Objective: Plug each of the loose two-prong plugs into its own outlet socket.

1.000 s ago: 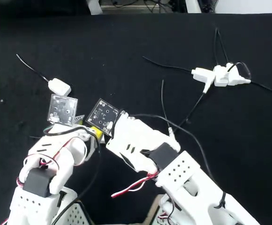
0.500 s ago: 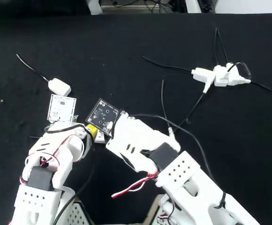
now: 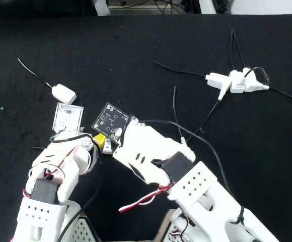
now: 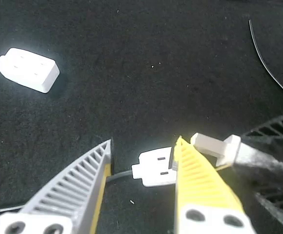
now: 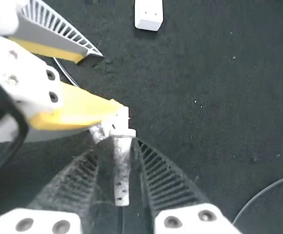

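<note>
Left fingers (image 4: 83, 183): stood apart, gripping nothing, one on each side of the socket (image 4: 153, 168).
Right fingers (image 5: 157, 176): closed on the plug (image 5: 120, 168), pressing its two long sides.
Meeting place: both sets of fingers came together over the left half of the desk (image 3: 151, 55), toward the arms' edge.
Plug: its long axis ran in line with the right fingers. Its front end stuck out past their tips and touched, or nearly touched, the outer side of the yellow finger (image 4: 195, 175).
Socket: lay flat on the desk. Its cord left toward the grey finger, and its other end, marked by two short slots, sat tucked behind the yellow finger.
Deciding relation: plug and socket lay roughly end to end with the yellow finger between them. The plug was just outside the left fingers' gap and the socket was inside it.
Unclear: whether the socket's mating face squarely met the plug's front end.
Next move, as judged: the left fingers would need to pinch the socket so it could not slide. The plug would then have to come round the yellow finger before going in along the shared axis.
Risk: a push against the unheld socket would likely shove it along the desk.
Spare socket (image 3: 64, 93): lay near, toward the far left corner.
</note>
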### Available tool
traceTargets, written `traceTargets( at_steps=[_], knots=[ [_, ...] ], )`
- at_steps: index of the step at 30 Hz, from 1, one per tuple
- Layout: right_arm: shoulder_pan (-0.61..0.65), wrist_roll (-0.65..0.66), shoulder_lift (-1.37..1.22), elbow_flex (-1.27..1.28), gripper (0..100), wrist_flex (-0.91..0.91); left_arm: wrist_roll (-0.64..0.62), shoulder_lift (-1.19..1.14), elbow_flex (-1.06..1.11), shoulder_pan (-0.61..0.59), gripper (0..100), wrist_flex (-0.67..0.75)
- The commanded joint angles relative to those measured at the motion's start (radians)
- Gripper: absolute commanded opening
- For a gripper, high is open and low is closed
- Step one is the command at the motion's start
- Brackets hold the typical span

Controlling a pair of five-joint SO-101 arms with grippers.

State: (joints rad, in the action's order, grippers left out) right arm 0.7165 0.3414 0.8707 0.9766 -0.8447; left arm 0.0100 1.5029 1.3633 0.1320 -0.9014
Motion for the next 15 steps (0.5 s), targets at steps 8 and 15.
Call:
traceTargets(
  at_steps=[8, 15],
  knots=[
    [0.008, -0.020, -0.094, -0.105, 1.0, -0.003, -0.021, 0.009, -0.090, -0.094, 21, 0.017],
    [0.014, -0.029, -0.231, -0.200, 1.0, -0.002, -0.087, 0.009, -0.097, -0.068, 21, 0.015]
  ],
)
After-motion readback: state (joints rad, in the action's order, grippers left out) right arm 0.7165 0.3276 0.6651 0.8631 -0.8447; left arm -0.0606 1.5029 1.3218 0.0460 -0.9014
